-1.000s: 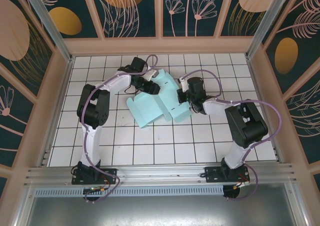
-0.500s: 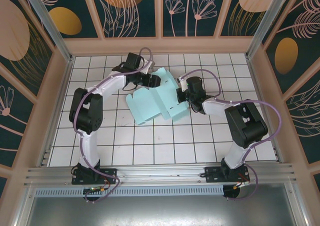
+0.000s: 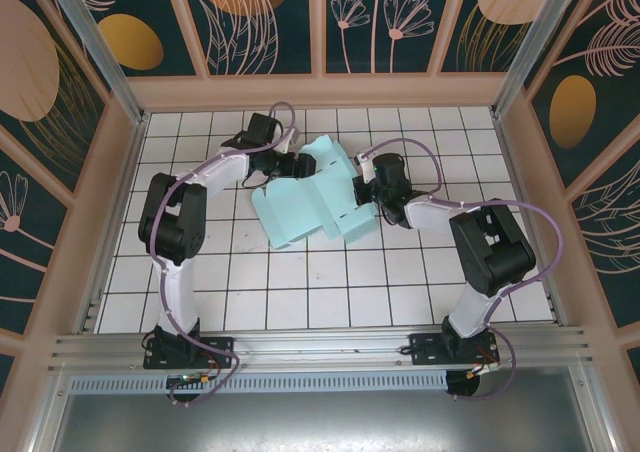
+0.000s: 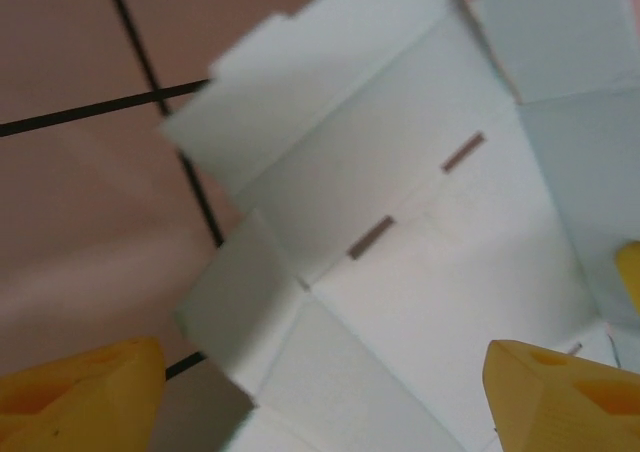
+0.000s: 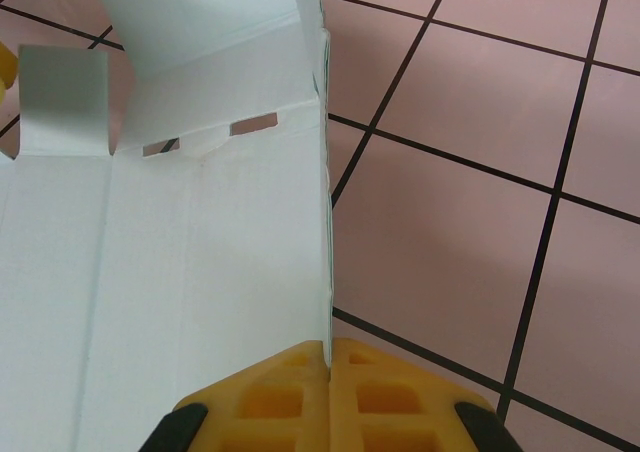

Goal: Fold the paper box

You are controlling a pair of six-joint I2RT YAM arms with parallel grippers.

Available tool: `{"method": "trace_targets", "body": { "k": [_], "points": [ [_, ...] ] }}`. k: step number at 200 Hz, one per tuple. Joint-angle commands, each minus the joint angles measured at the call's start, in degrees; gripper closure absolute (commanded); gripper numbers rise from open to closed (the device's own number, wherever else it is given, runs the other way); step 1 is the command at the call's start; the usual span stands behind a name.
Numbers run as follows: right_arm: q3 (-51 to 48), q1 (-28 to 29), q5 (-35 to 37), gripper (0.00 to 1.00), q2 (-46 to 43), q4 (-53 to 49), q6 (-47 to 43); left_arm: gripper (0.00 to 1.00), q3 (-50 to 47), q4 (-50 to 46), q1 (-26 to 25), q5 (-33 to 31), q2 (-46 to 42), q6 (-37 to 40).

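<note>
Pinching the paper box [image 3: 310, 200], half-creased on the worktop [image 3: 200, 272] toward 12 o'clock, at its 3 o'clock edge, right fingers [image 5: 290, 397] anchor it; left fingers [image 4: 555, 392] gape by the 10 o'clock flap [image 3: 322, 154], which next likely needs gripping and folding.

- I count 1 paper box [image 3: 312, 200], approx mid-frame.
- 2 arms: left arm [image 3: 175, 222] at its 9 o'clock, right arm [image 3: 490, 247] at its 3 o'clock.
- 2 grippers: left gripper [image 3: 303, 164], right gripper [image 3: 360, 197].
- 4 slots [image 5: 253, 124] in the card.
</note>
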Motion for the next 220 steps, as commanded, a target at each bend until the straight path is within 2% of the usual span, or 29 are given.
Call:
{"method": "trace_targets", "body": {
  "k": [1,18,31,39,62,82,130,172,220],
  "points": [
    [1.69,0.35,0.57,1.0,-0.24,0.41,0.46,0.17,1.34,1.82,1.9,0.28,0.17,-2.77],
    [1.77,0.35,0.48,1.0,-0.27,0.33,0.38,0.2,3.11,1.52,1.89,5.54,2.29,-2.21],
    [1.94,0.44,0.52,1.0,-0.22,0.3,0.39,0.3,4.15,1.66,1.63,9.92,3.59,-1.01],
    [2.02,0.35,0.57,1.0,-0.22,0.33,0.41,0.33,5.66,0.01,1.33,11.01,4.51,0.21],
    [2.48,0.45,0.3,1.0,0.04,0.24,0.43,0.37,11.39,-7.2,0.17,10.7,7.92,4.62],
    [2.66,0.44,0.38,1.0,0.25,0.1,0.43,0.43,12.78,-9.27,-0.64,11.09,8.4,6.25],
    [2.94,0.57,0.22,1.0,1.0,0.11,0.76,0.51,10.66,-9.37,-1.57,12.23,4.87,6.68],
    [3.32,0.53,0.12,1.0,1.93,0.33,1.19,0.52,7.36,-9.87,-3.26,11.69,4.47,6.91],
    [3.33,0.57,1.0,1.0,2.34,-0.3,1.24,0.54,1.53,-8.81,-4.4,6.21,6.03,6.53]
  ]
}}
